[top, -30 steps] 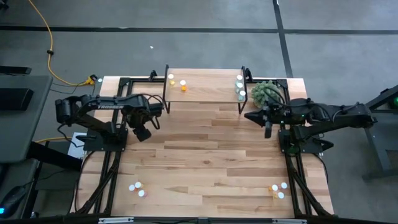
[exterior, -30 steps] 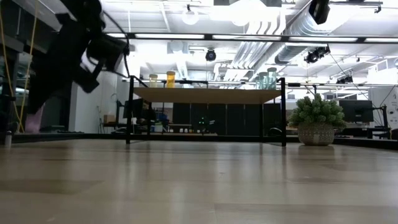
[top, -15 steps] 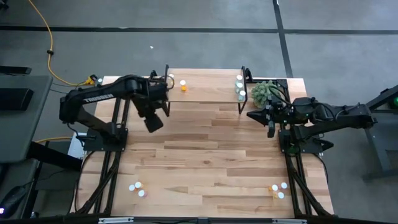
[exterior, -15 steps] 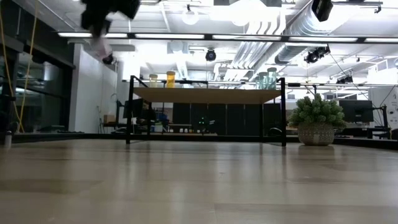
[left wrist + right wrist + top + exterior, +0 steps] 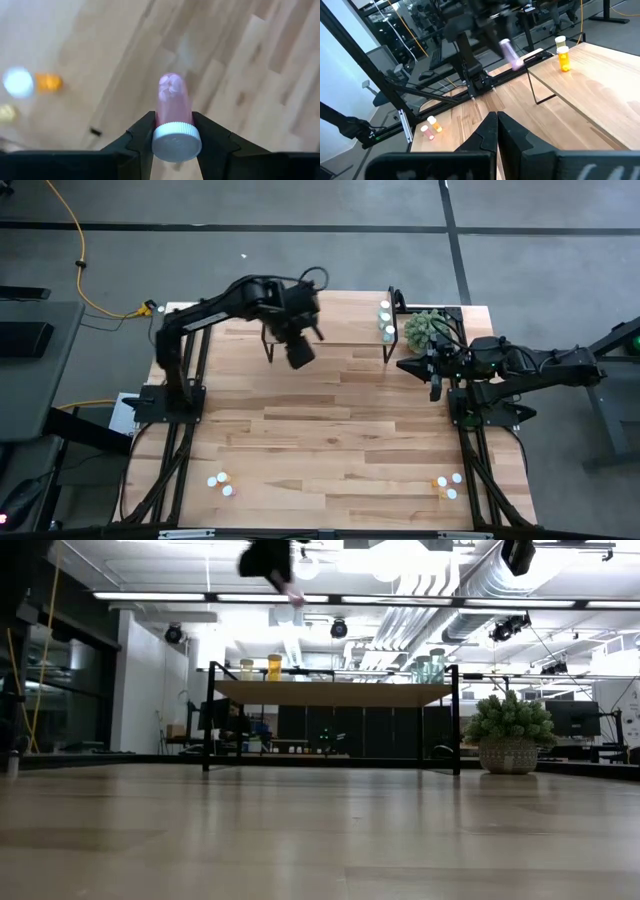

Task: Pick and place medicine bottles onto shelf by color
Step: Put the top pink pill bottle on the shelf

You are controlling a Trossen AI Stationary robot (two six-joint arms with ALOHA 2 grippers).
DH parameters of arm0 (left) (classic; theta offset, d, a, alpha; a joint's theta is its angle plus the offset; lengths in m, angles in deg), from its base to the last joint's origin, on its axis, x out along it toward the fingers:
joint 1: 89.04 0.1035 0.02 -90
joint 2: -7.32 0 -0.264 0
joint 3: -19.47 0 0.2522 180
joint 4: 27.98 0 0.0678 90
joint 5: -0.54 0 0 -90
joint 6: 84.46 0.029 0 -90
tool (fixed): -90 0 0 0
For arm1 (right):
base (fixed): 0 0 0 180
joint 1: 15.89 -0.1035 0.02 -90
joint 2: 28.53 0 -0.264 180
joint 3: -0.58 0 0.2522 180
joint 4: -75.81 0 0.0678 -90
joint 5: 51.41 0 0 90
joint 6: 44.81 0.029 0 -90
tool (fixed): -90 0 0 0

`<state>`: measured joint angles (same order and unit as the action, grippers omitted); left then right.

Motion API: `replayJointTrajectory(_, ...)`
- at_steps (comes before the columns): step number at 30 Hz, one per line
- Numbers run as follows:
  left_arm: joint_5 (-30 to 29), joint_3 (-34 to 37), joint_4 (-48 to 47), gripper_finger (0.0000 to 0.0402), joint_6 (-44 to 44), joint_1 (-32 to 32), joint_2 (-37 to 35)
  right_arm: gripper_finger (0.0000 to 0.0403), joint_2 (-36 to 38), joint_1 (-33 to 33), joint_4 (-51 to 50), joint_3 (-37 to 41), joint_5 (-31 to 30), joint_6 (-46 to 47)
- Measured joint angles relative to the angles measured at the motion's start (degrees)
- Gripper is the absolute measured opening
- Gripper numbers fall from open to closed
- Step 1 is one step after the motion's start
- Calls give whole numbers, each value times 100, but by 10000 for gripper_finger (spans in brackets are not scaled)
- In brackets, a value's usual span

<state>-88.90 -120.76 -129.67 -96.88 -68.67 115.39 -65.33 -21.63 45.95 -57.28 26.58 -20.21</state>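
Observation:
My left gripper (image 5: 173,116) is shut on a pink medicine bottle (image 5: 173,95) with a white cap. It hangs high over the near edge of the shelf (image 5: 345,320), a light wood top on black legs. The pink bottle also shows in the right wrist view (image 5: 510,54) and the low view (image 5: 291,596). On the shelf stand a yellow bottle (image 5: 246,669), an orange bottle (image 5: 274,667) and teal bottles (image 5: 386,320). My right gripper (image 5: 496,117) waits shut at the table's right side, pointing level. My left gripper pinches the pink bottle between its two fingers at the cap end (image 5: 176,142), one finger (image 5: 145,132) on each side. The fingers slant down and lie along the bottle, whose bottom sticks out past their tips. It is lifted clear, above the shelf.
A green plant ball (image 5: 430,328) in a pot stands just right of the shelf. Loose bottles sit at the table's near left (image 5: 220,482) and near right (image 5: 447,485). Bare wood planks lie between them and the shelf.
My left gripper has risen and swung from the table's left side toward the right, ending above the shelf's near edge. It has tipped to point more steeply down. The pink bottle went with it, clear of the table.

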Motion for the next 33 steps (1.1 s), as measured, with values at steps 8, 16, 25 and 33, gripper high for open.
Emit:
replayJointTrajectory(8, -432, -673, 58, 108, 394, 282, 980, 0, -317, 8, 551, 0, -519, 337)
replayJointTrajectory(16, -291, -671, 74, 108, 523, 531, 1314, 0, -1845, 23, 1773, -4, -1824, 1136)
replayJointTrajectory(25, 498, -676, 117, 108, 858, 584, 960, 0, -3403, 589, 3676, -4, -1133, 1114)
replayJointTrajectory(33, 512, -676, 301, 108, 817, 587, 785, 0, -4027, 936, 4649, -4, -1090, 1303)
